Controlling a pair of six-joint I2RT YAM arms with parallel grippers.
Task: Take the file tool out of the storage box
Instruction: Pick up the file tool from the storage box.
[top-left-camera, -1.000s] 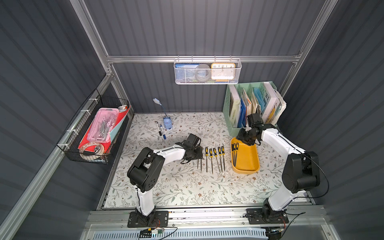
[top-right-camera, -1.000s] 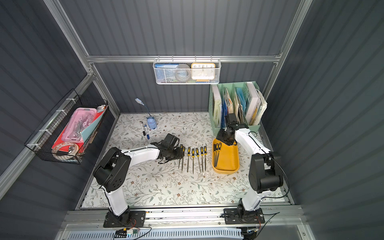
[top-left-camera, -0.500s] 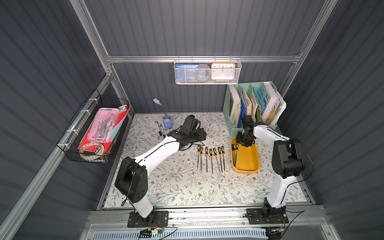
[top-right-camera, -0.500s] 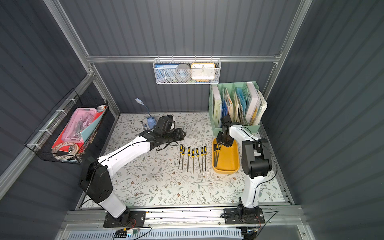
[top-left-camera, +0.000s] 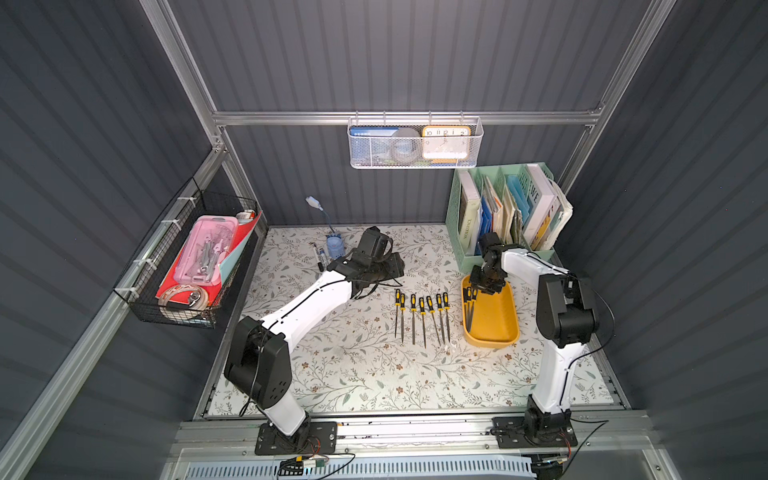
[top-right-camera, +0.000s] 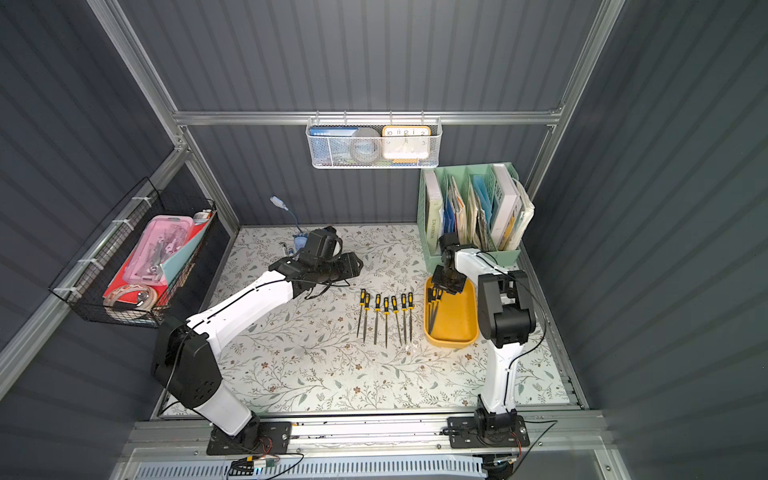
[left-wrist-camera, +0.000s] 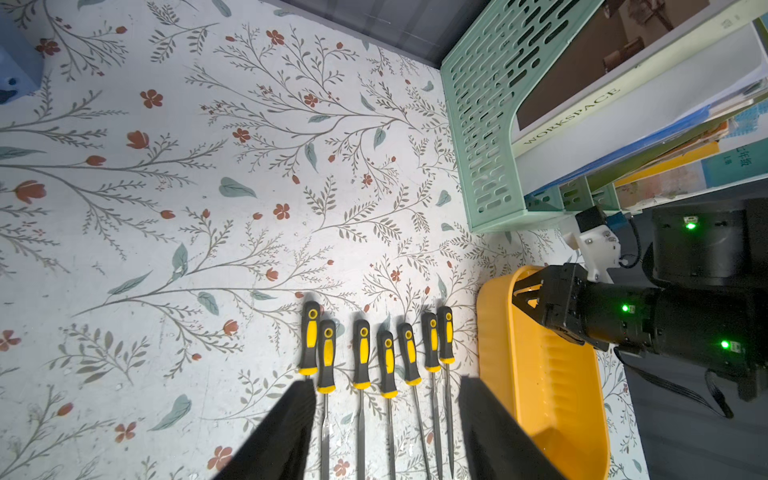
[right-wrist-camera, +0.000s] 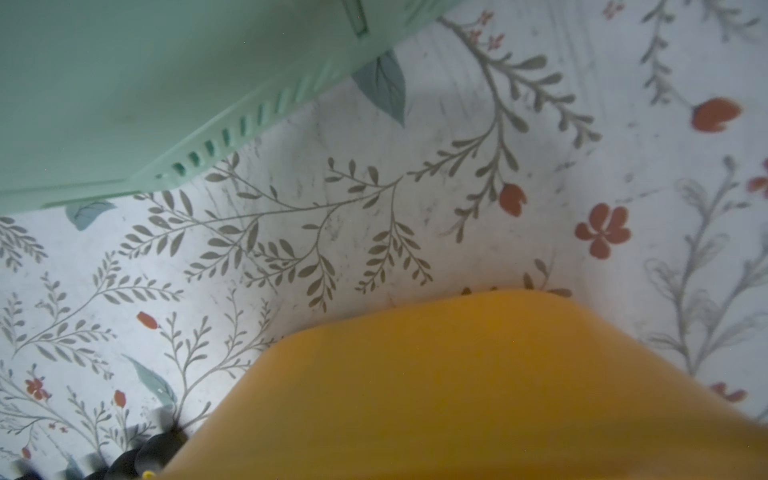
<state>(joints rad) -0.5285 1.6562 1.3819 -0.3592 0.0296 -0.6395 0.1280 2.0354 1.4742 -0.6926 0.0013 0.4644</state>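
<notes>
Quick count from my end: two arms, one storage box (top-left-camera: 494, 326), and one row of files (top-left-camera: 422, 309) laid out on the tabletop (top-left-camera: 353, 365). There are seven in that row, all with black-and-yellow handles and thin steel blades, handles toward the back wall. The box is a shallow mustard-yellow tray with rounded corners, sitting just to the right of the row. The file tools (top-left-camera: 470, 301) inside it lie bunched against its left wall. There are two or three of them, I can't split them apart. My right hand (top-left-camera: 483, 287) is down at the far end of the box, right over their handles. I can't tell how wide it is or whether it has one. My left hand (left-wrist-camera: 385, 384) hovers behind the row, fingers wide, nothing in them.
</notes>
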